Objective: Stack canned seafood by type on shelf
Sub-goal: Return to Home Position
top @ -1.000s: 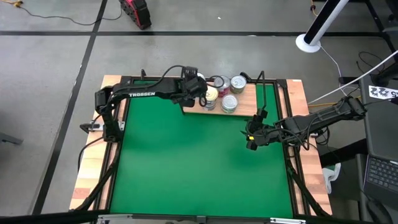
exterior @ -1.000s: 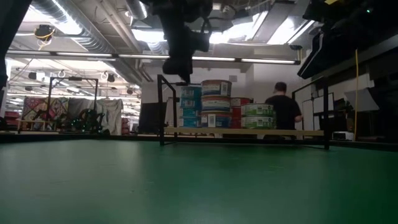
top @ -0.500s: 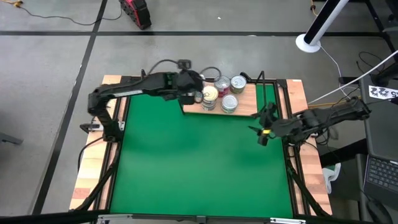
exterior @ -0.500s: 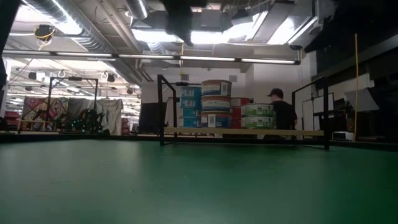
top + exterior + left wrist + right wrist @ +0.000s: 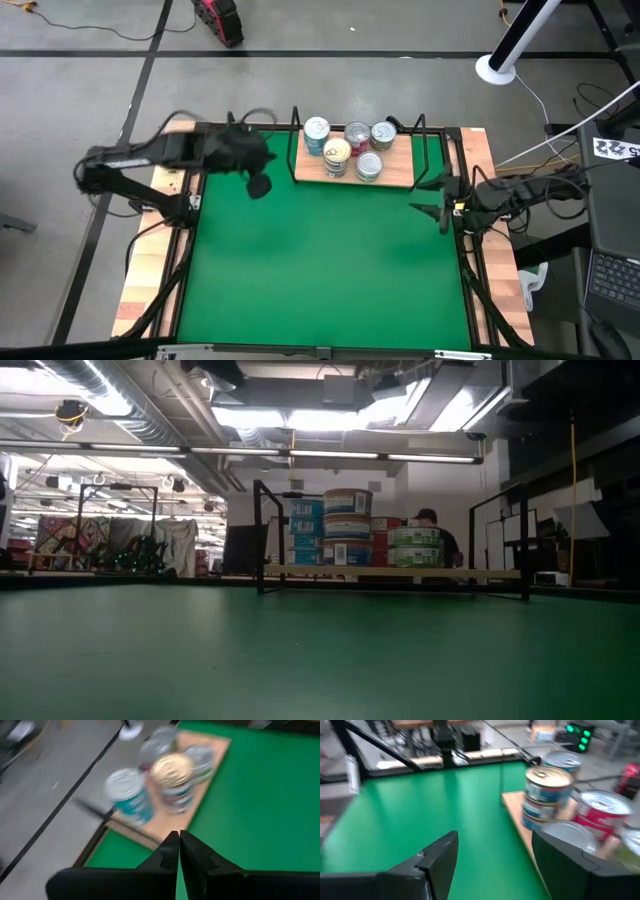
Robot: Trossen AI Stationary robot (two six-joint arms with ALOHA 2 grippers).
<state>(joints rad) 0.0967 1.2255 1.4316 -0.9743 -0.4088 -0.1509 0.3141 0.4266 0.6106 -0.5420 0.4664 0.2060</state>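
Observation:
The shelf (image 5: 395, 172), a light-wood board in black wire rails, stands at the far middle of the green mat. On it the canned seafood stands in stacks: teal (image 5: 316, 130), gold-lidded (image 5: 337, 152), red (image 5: 357, 133) and green (image 5: 369, 166). The low view shows the stacks (image 5: 347, 525) side by side. My left gripper (image 5: 260, 185) hangs left of the shelf, shut and empty, also seen in its wrist view (image 5: 179, 845). My right gripper (image 5: 432, 198) is open and empty at the mat's right edge, right of the shelf (image 5: 500, 862).
Pale wooden planks (image 5: 150, 270) edge the mat on both sides. The mat's near half (image 5: 320, 280) is bare green. Beyond the table a person (image 5: 432, 522) shows behind the shelf, and cables lie on the floor.
My left gripper has drawn back from above the shelf's left end toward the table's left edge and has risen out of the low view; it stands shut and empty now. The teal stack shows uncovered. My right gripper has moved toward the table's right edge.

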